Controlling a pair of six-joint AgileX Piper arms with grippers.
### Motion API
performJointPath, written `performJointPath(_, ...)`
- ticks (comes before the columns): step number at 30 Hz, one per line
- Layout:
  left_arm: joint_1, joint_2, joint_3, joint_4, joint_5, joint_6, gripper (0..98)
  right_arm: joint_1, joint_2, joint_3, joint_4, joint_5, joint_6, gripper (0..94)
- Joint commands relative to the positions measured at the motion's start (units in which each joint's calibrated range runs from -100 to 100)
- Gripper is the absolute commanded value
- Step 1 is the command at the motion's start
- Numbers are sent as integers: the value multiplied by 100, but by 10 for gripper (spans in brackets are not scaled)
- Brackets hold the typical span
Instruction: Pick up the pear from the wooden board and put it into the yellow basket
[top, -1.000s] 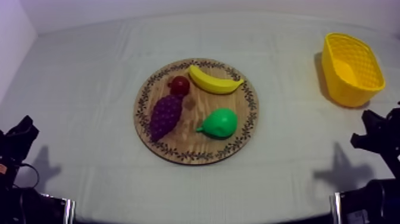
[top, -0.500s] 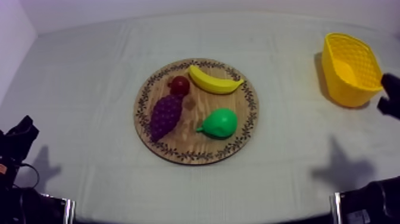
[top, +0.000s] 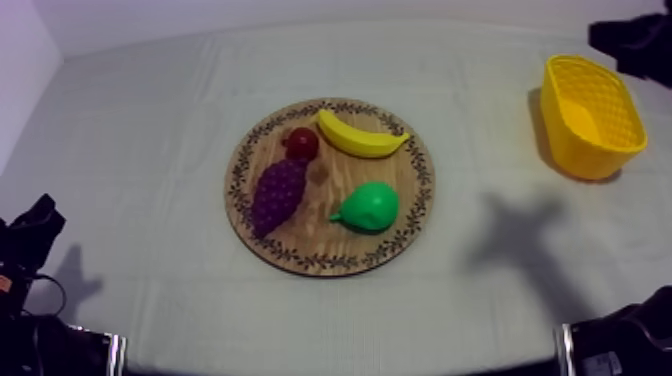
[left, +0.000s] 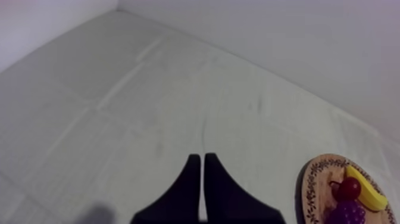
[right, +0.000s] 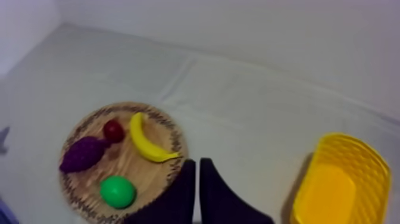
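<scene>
Right wrist view: our right gripper has its two black fingers pressed together into a narrow wedge, with nothing between them. Beyond the fingertips lies the grey-white cloth of the table. To one side is the round wooden board with its patterned rim, and to the other the yellow lattice basket, well apart from the board.

In the top view our right arm comes in at the table's far right corner, just past the far end of the basket. Its shadow falls on the cloth between the board and the table's right edge. The basket stands near that right edge, and we see nothing inside it.

The board sits at the middle of the table. The green toy pear lies on the board, toward the side nearest the table's front edge and the basket, with its narrow end pointing at the purple bunch of grapes. No gripper touches the pear. The yellow banana lies along the board's far side, clear of the pear. The small red fruit sits just beside the banana's end and touches the top of the grapes.

Our left gripper is also pressed shut on nothing, its fingers one thin wedge. It rests low at the table's front left corner, well apart from the board.
</scene>
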Motion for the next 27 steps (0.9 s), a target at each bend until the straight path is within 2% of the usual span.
performJointPath(1, -2, 2, 2, 0, 5, 1, 1, -211, 744, -340, -351, 89, 356, 29)
performJointPath(3, -2, 2, 2, 0, 5, 1, 1, -315, 1000, -391, -572, 156, 535, 57)
performJointPath(6, -2, 2, 2, 0, 5, 1, 1, -564, 1363, -359, -735, 200, 760, 86)
performJointPath(13, -2, 2, 2, 0, 5, 1, 1, -1254, 2348, -150, -688, 513, 1408, 201)
performJointPath(19, -2, 2, 2, 0, 5, 1, 1, -1460, 2753, -74, -606, 747, 1664, 446)
performJointPath(22, -2, 2, 2, 0, 5, 1, 1, -1482, 2854, -7, -548, 623, 1718, 574)
performJointPath(27, -2, 2, 2, 0, 5, 1, 1, -1463, 2977, 122, -490, 263, 1585, 705)
